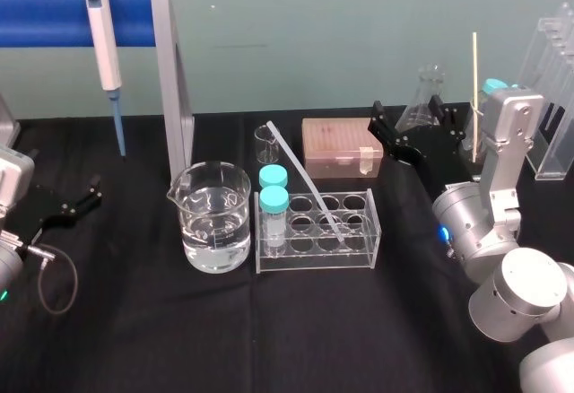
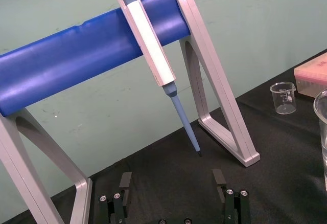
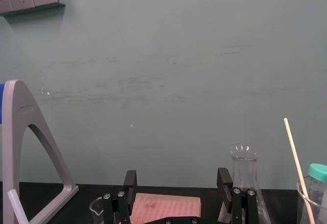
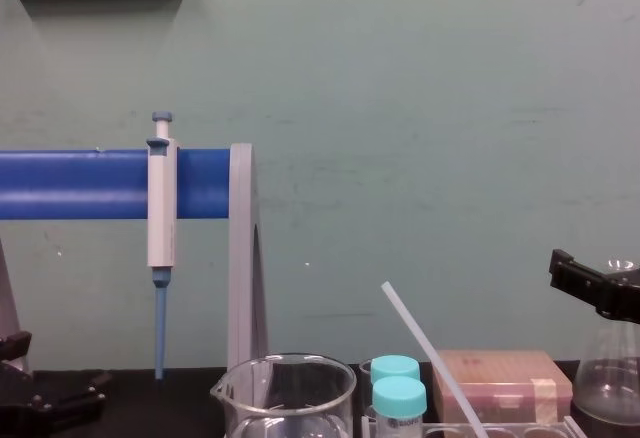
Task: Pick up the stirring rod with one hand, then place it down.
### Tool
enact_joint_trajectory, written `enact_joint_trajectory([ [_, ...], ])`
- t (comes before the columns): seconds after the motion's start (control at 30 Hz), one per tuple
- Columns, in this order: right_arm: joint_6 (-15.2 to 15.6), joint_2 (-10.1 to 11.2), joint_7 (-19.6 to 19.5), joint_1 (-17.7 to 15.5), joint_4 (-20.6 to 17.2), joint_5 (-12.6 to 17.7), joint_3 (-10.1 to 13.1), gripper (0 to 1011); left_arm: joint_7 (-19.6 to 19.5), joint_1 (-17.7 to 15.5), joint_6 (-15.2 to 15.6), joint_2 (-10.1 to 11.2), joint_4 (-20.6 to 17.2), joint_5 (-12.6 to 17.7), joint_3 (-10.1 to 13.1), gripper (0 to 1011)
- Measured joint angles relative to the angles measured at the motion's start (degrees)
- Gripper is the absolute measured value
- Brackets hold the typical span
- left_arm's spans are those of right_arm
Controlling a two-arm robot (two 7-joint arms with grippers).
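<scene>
The stirring rod [image 1: 300,173] is a translucent whitish rod leaning in the clear tube rack [image 1: 316,257], with its top end tilted back and left over a small beaker [image 1: 265,144]. The rod also rises above the rack in the chest view [image 4: 425,348] and appears at a corner of the right wrist view [image 3: 14,203]. My right gripper [image 1: 408,117] is open and holds nothing. It hovers beside the pink tip box [image 1: 336,146], to the right of the rod and apart from it. Its fingers [image 3: 130,180] stand wide. My left gripper [image 1: 90,192] rests open at the far left, with its fingers [image 2: 125,182] spread.
A large beaker [image 1: 213,218] of water stands left of the rack, which holds two teal-capped tubes [image 1: 273,200]. A conical flask [image 1: 430,92] and a thin cream stick [image 1: 474,79] stand by the right gripper. A pipette [image 1: 106,43] hangs on the blue stand. Clear racks [image 1: 556,97] stand at the far right.
</scene>
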Motion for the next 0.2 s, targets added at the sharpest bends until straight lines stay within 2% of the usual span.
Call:
enact_joint_trajectory([
  [0.2, -0.05, 0.02, 0.03, 0.03, 0.04, 0.04, 0.0, 1000, 0.0, 0.0, 0.0, 0.0, 0.0, 0.0, 0.0, 1000],
])
